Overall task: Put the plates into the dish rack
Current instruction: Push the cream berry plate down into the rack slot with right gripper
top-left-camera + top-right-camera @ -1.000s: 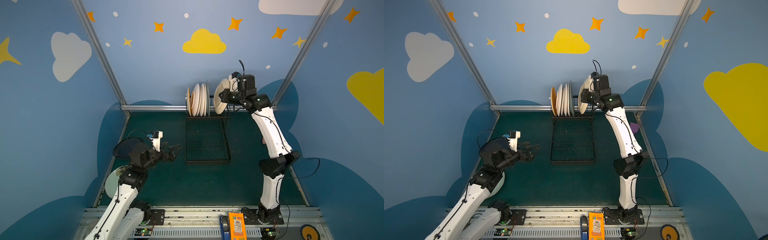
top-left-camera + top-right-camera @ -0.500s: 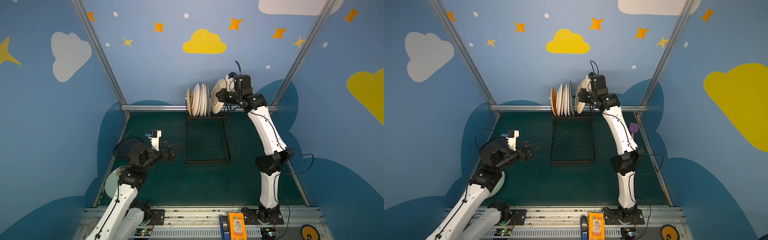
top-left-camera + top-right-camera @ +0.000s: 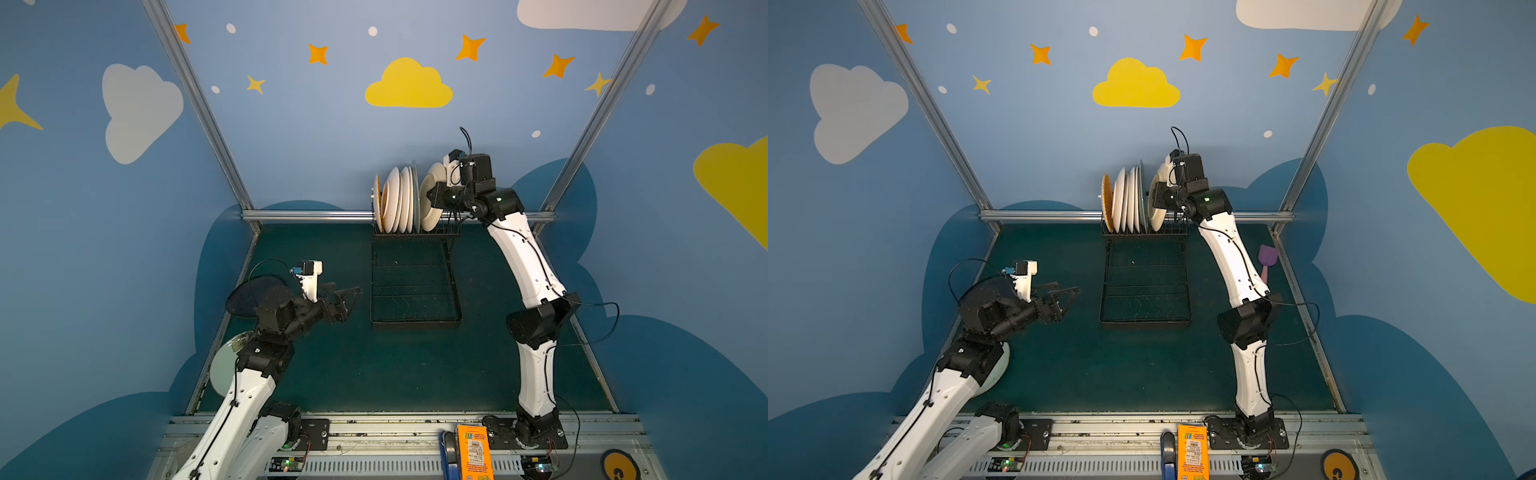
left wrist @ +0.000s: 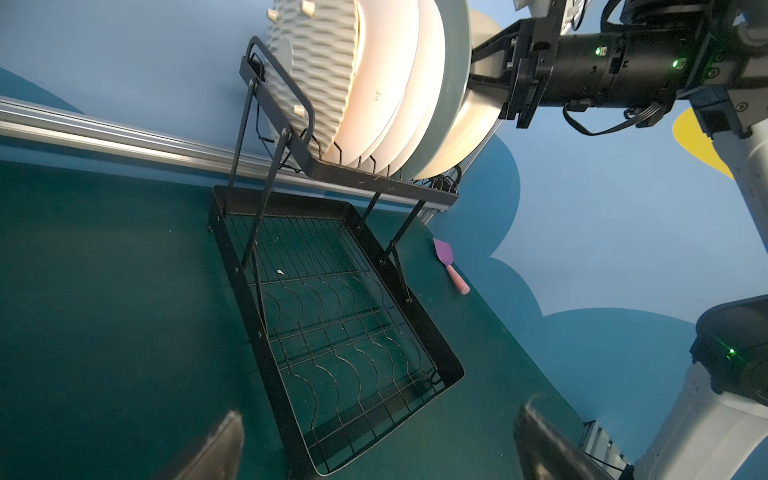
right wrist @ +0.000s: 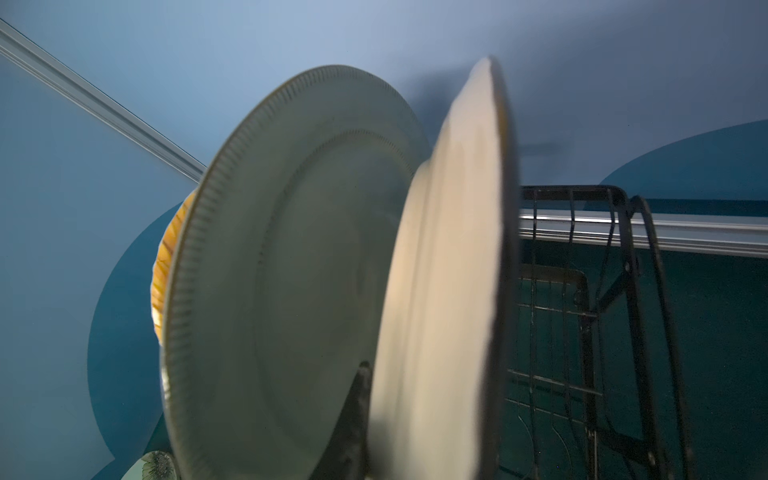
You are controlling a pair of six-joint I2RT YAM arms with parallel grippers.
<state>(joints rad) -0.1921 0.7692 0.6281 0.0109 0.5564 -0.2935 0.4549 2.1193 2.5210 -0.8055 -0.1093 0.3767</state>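
- Right wrist view: cream plate (image 5: pixel 449 270) is showing edge-on and blurred, sitting just beside the grey-green plate (image 5: pixel 291 270).
- right end effector (image 3: pixel 433 197) is pinching the cream plate by its rim, fingers pressed onto it.
- Cream plate is tilting, top leaning away from the stack, lower edge down at the slotted basket of the dish rack (image 3: pixel 415 322). Can't tell whether it is seated in a slot.
- racked plates (image 3: pixel 399 199) are standing on edge in a tight row to its left in both top views, with the orange-patterned plate (image 3: pixel 1107 203) at the far end.
- Rack's flat tray base is lying on the green counter (image 3: pixel 374 374), in front of the basket.
- left end effector (image 3: pixel 347 287) is hovering left of the tray, fingers spread wide, touching nothing.
- dark plate (image 3: pixel 245 295) and mint plate (image 3: pixel 224 361) are lying on the counter by the left arm, partly hidden by it.
- purple spatula (image 3: pixel 1266 257) is lying right of the rack, near the wall.
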